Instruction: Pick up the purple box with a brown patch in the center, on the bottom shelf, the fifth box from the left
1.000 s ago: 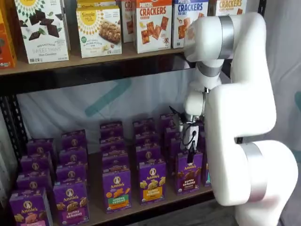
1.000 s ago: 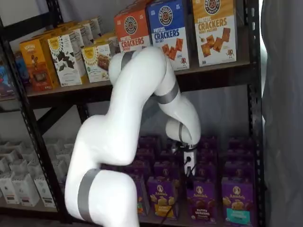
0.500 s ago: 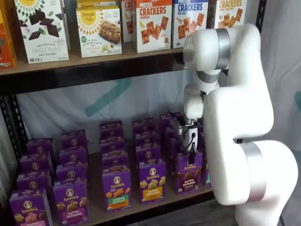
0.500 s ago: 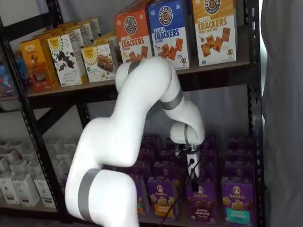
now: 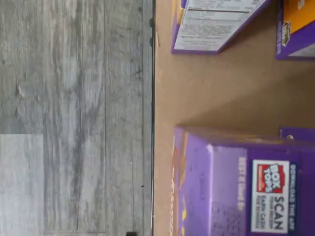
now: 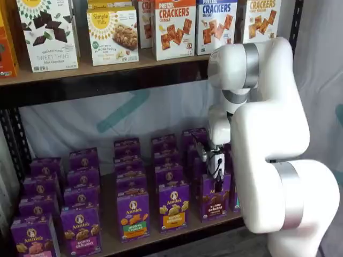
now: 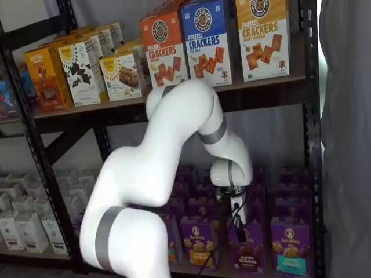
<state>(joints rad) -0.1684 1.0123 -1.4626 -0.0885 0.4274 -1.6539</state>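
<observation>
The purple box [image 6: 215,197] with the brown band stands upright at the front of the bottom shelf [image 6: 109,242], and it also shows in the other shelf view [image 7: 246,252]. My gripper [image 6: 217,174] hangs close beside it, with the black fingers pointing down and nothing held between them. The other shelf view shows the gripper [image 7: 237,213] close to the same carton. The jaws are open. In the wrist view a purple carton top [image 5: 246,187] with a Box Tops label sits on the tan board [image 5: 206,93]. I cannot tell which carton it is.
Purple cartons stand in rows on both sides: a yellow-orange band [image 6: 173,206], a green band [image 6: 133,215], a teal label [image 7: 289,248]. Cracker boxes [image 6: 174,28] fill the shelf above. My white arm [image 6: 273,144] blocks the right end. Grey floor [image 5: 74,118] lies beyond the board's edge.
The arm has swung slightly right and the gripper has come down beside the brown-banded box. The boxes have not moved.
</observation>
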